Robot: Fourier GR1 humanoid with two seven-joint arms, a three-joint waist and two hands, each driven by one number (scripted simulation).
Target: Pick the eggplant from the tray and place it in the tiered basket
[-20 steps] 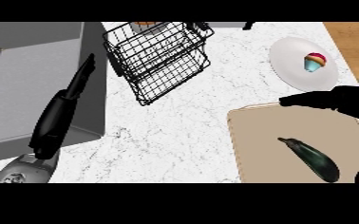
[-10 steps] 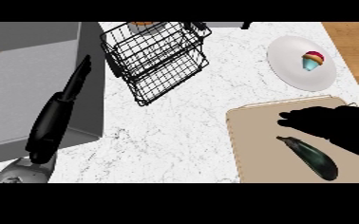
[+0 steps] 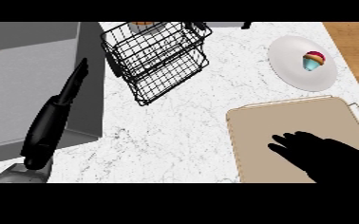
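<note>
Moved: black right hand (image 3: pixel 319 154) now down over the beige rectangular tray (image 3: pixel 280 123), near right, covering the dark eggplant, no longer visible. Finger closure: cannot tell. Grasp likely imminent. Black wire tiered basket (image 3: pixel 157 57): far left, well apart.

A white marble-veined counter top (image 3: pixel 182 137) filled the view, with a grey recessed sink (image 3: pixel 42 76) at its left.

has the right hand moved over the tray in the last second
Yes. The right hand has come down from the tray's far edge, near the plate, to its near part, where it now covers the spot where the eggplant lay.
</note>
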